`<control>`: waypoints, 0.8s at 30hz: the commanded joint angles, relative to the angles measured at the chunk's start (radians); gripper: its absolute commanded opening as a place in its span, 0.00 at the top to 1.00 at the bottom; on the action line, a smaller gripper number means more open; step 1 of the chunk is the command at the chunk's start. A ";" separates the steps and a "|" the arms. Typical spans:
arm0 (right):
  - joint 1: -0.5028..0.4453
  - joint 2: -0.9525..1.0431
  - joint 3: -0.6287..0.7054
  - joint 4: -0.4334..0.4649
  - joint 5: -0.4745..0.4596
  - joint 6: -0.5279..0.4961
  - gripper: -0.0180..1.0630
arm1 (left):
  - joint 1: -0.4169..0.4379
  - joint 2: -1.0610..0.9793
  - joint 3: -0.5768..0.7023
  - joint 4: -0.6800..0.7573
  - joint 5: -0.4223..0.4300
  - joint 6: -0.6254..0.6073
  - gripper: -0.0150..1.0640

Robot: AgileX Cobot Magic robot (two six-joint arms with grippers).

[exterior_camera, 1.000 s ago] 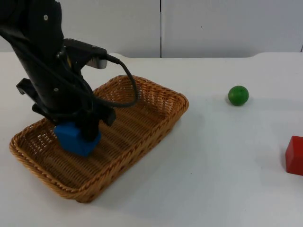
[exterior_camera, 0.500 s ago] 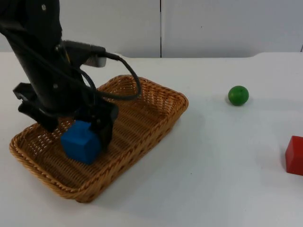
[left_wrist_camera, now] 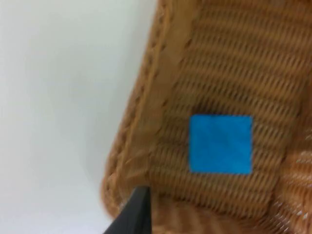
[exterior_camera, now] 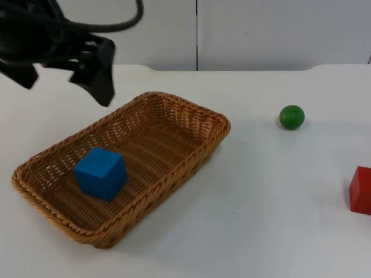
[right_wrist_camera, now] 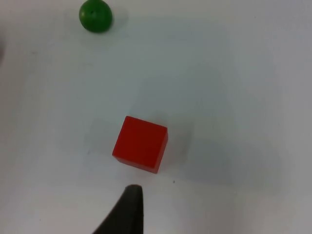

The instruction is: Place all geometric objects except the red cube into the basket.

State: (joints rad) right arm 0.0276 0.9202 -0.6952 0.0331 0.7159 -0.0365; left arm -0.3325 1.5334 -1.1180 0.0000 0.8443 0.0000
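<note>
A blue cube [exterior_camera: 101, 173] lies inside the wicker basket [exterior_camera: 194, 109], toward its near-left end; the left wrist view looks down on the same cube [left_wrist_camera: 221, 144] and the basket's rim [left_wrist_camera: 146, 112]. My left gripper [exterior_camera: 66, 90] hangs open and empty, high above the basket's far-left side. A green ball [exterior_camera: 291, 116] rests on the table at the right. The red cube [exterior_camera: 360, 190] sits at the right edge. My right gripper [right_wrist_camera: 127, 214] waits above the table over the red cube [right_wrist_camera: 140, 144], with the green ball [right_wrist_camera: 95, 15] farther off.
The white table [exterior_camera: 261, 220] stretches between the basket and the two objects on the right. A grey partition wall [exterior_camera: 261, 35] closes the back.
My left gripper opened, let go of the blue cube inside the basket, and rose up and back to the far left. The cube now lies free in the basket.
</note>
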 commanded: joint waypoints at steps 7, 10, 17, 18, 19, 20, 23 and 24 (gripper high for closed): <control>-0.006 0.001 -0.005 0.007 0.005 -0.002 0.01 | 0.107 -0.082 -0.005 0.008 0.104 0.000 0.01; -0.006 0.001 -0.005 0.007 0.005 -0.002 0.01 | 0.154 -0.123 0.012 0.008 0.126 0.000 0.01; -0.006 0.001 -0.005 0.007 0.005 -0.002 0.01 | 0.274 -0.260 0.210 -0.015 0.056 0.000 0.01; -0.006 0.001 -0.005 0.007 0.005 -0.002 0.01 | 0.292 -0.280 0.237 -0.015 0.049 0.000 0.01; -0.006 0.001 -0.005 0.007 0.005 -0.002 0.01 | 0.312 -0.306 0.269 -0.015 0.038 0.000 0.01; -0.006 0.001 -0.005 0.007 0.005 -0.002 0.01 | 0.312 -0.306 0.269 -0.015 0.038 0.000 0.01; -0.006 0.001 -0.005 0.028 0.001 -0.002 0.01 | 0.358 -0.371 0.337 -0.026 0.016 0.000 0.01; -0.006 0.001 -0.005 0.029 0.001 -0.002 0.01 | 0.368 -0.389 0.355 -0.028 0.023 0.000 0.01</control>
State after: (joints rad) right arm 0.0276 0.9202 -0.6952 0.0556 0.7173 -0.0365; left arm 0.0206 1.1760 -0.7909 -0.0074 0.8761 0.0000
